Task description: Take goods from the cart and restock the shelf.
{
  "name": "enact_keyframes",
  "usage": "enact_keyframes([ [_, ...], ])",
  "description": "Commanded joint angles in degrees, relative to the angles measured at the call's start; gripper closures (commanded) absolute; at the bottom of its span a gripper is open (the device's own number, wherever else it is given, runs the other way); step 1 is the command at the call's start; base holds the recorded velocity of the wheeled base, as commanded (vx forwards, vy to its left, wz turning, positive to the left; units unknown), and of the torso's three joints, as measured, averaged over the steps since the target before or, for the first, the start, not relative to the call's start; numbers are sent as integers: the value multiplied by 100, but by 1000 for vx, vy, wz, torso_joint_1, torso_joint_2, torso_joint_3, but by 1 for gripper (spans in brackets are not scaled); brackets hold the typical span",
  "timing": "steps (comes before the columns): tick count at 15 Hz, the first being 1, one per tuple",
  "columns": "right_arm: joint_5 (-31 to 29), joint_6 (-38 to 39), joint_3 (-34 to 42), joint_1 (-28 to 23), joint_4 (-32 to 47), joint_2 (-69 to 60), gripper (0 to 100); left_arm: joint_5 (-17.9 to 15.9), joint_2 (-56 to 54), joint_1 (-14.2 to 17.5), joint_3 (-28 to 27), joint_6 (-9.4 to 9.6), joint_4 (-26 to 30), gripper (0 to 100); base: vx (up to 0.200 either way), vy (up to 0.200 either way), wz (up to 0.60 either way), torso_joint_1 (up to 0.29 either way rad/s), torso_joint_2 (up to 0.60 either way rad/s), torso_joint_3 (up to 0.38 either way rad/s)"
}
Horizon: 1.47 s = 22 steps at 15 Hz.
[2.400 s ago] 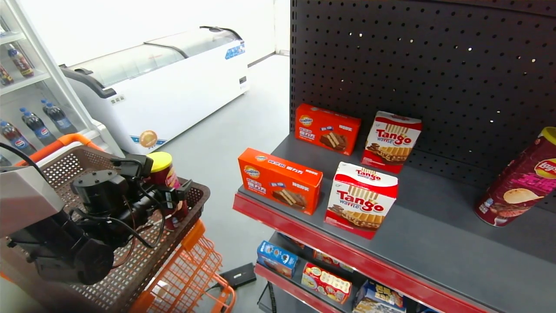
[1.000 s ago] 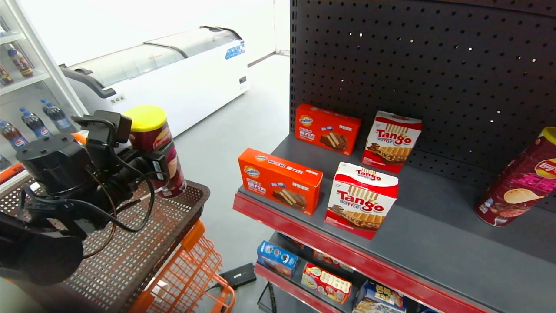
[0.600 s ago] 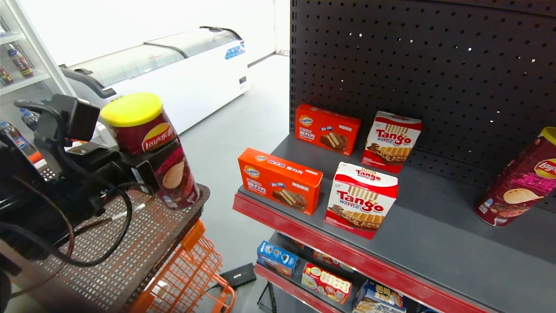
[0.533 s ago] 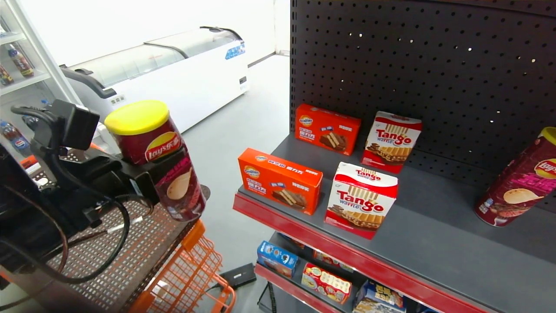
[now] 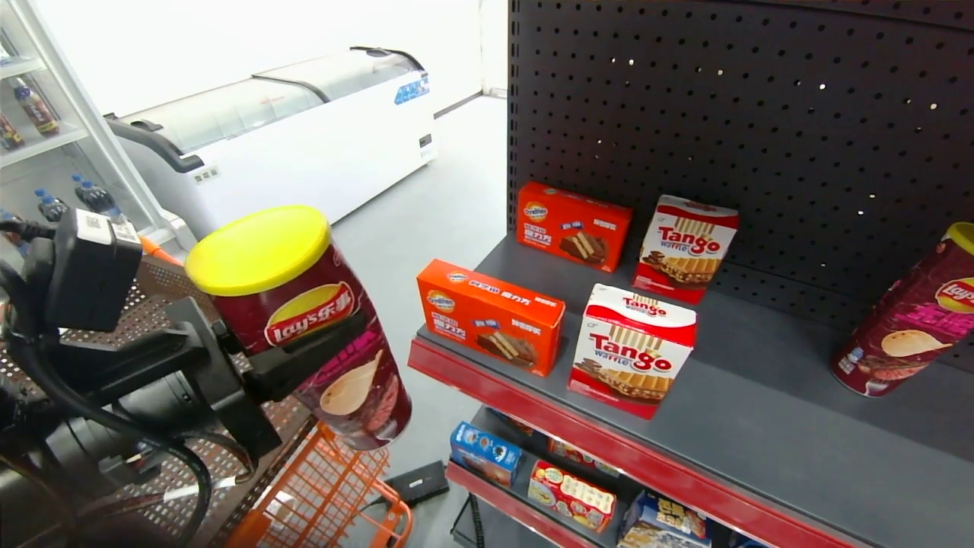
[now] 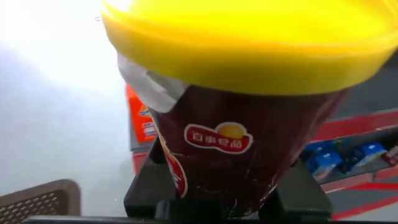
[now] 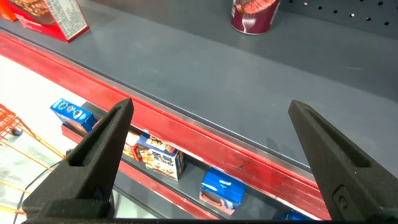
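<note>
My left gripper (image 5: 316,346) is shut on a dark red chips can (image 5: 319,335) with a yellow lid (image 5: 259,250). It holds the can tilted in the air over the near corner of the brown cart basket (image 5: 156,283), left of the grey shelf (image 5: 761,434). In the left wrist view the can (image 6: 249,143) stands close up between the black fingers (image 6: 149,193). My right gripper (image 7: 217,155) hangs open and holds nothing, above the shelf's red front edge (image 7: 205,140).
On the shelf stand two orange boxes (image 5: 491,316), two wafer boxes (image 5: 631,350) and a second chips can (image 5: 909,320) in front of the pegboard; bare shelf lies between the wafer boxes and that can. The orange cart frame (image 5: 335,487) is below. A chest freezer (image 5: 289,144) stands behind.
The left gripper has lifted the chips can out of the cart basket and carried it up and to the right, toward the shelf and nearer the head camera.
</note>
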Motion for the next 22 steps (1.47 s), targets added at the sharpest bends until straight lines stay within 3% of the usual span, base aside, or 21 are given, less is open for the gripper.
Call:
enact_keyframes([
  [1,2,-1,0,-3,-1,-2,0,25,67,-489,-58,6,-48,100,0,0,0,0,0,0],
  [5,2,-1,0,-3,-1,-2,0,43,111,-1157,13,-3,-57,100,0,0,0,0,0,0],
  [9,2,-10,0,-3,-1,-2,0,-54,76,-1236,-111,-65,84,100,0,0,0,0,0,0],
  [11,2,-10,0,-3,-1,-2,0,-221,41,-1157,-207,-311,330,100,0,0,0,0,0,0],
  [12,2,-19,0,-3,-1,-2,0,-265,-12,-1140,-260,-337,392,100,0,0,0,0,0,0],
  [16,2,-10,0,-3,-1,-2,0,-511,-82,-1149,-295,-337,770,100,0,0,0,0,0,0],
  [22,2,-10,0,-3,-1,-2,0,-1021,-91,-1236,-383,-328,761,100,0,0,-600,3,5,4],
])
